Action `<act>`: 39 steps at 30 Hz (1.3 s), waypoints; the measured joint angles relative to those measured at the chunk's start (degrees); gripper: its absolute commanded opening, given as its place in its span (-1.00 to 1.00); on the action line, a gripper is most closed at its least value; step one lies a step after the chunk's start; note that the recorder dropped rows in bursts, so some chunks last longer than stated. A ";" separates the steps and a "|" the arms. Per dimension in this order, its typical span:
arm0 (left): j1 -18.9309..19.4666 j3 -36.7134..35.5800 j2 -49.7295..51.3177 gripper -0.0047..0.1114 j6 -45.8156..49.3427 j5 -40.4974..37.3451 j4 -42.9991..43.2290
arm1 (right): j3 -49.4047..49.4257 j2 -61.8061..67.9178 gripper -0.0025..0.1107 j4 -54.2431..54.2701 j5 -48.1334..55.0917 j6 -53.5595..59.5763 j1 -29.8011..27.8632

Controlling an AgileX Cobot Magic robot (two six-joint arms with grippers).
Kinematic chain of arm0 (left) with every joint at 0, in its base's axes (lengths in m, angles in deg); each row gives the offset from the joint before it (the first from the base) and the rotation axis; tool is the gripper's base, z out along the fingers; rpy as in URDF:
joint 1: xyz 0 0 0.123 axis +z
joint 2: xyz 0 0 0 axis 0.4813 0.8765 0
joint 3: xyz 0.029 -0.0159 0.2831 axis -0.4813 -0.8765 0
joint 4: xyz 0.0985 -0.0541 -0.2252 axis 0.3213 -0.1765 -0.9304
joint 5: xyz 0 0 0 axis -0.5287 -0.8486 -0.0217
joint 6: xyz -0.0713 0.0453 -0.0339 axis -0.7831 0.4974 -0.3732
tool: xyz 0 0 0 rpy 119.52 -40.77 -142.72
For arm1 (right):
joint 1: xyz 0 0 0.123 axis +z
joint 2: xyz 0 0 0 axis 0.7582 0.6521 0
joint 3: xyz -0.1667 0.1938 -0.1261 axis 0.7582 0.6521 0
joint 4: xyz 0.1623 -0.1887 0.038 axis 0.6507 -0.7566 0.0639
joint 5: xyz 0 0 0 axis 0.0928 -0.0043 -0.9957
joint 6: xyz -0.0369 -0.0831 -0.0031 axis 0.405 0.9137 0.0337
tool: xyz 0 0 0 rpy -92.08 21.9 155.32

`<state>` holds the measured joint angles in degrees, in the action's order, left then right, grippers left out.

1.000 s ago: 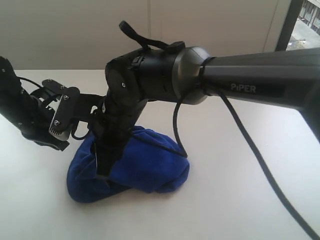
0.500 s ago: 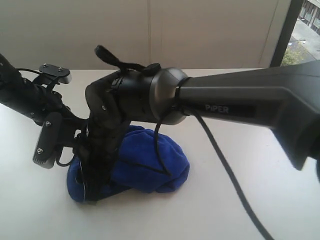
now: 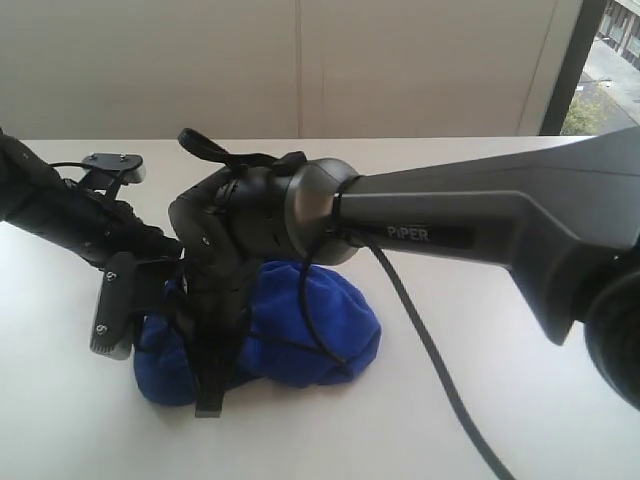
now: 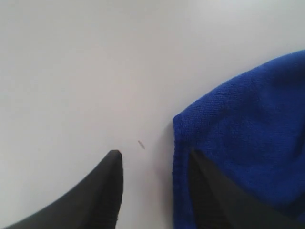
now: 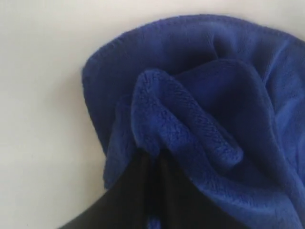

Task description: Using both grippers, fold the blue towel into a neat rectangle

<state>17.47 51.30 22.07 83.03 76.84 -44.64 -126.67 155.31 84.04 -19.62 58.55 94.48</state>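
Risk lies with your right gripper (image 5: 153,160): its jaws pinch one plush ridge of the blue towel (image 3: 320,330), which sits bunched in a heap on the white table (image 3: 80,420). Pull from there and you may drag the whole lump. Your left gripper (image 4: 155,155) stands spread at the hem, holding nothing. The black cable (image 3: 420,340) loops across the heap and could snag.

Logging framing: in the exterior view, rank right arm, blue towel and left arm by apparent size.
1. Right arm, largest, since it seems nearest the camera.
2. Blue towel, partly hidden.
3. Left arm, cut off by the frame edge.
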 measured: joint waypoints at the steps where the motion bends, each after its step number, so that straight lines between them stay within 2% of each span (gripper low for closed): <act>1: 0.00 0.00 0.31 -0.10 0.00 0.00 -0.15 | 0.00 -0.44 -0.96 -1.63 0.70 -0.74 0.00; 8: 0.00 0.00 1.20 -0.10 0.37 0.58 -1.67 | 0.00 -3.83 -0.96 -15.01 6.89 -11.17 0.00; 16: 0.00 0.00 1.20 -0.10 0.56 0.47 -3.95 | 0.00 -7.21 -0.96 -21.23 19.92 -17.84 -0.60; 19: 0.00 0.00 1.20 -0.10 0.56 0.00 -4.92 | 0.00 -7.91 -0.96 -22.33 23.28 -19.64 -2.51; 34: 0.00 1.49 1.20 -0.10 2.95 -4.23 -5.63 | 2.48 -16.74 -0.96 -25.72 24.44 -24.55 -14.58; 37: 0.00 2.68 0.09 -0.10 4.64 -6.92 -5.63 | 2.48 -18.11 -0.96 -26.50 24.44 -25.11 -16.59; 39: 0.00 3.79 -1.75 -0.10 9.35 -11.89 -5.63 | 2.48 -18.37 -0.96 -26.84 23.54 -25.21 -18.53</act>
<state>17.47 55.09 20.32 92.38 64.95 -50.27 -124.20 136.94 57.20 3.92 33.34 75.95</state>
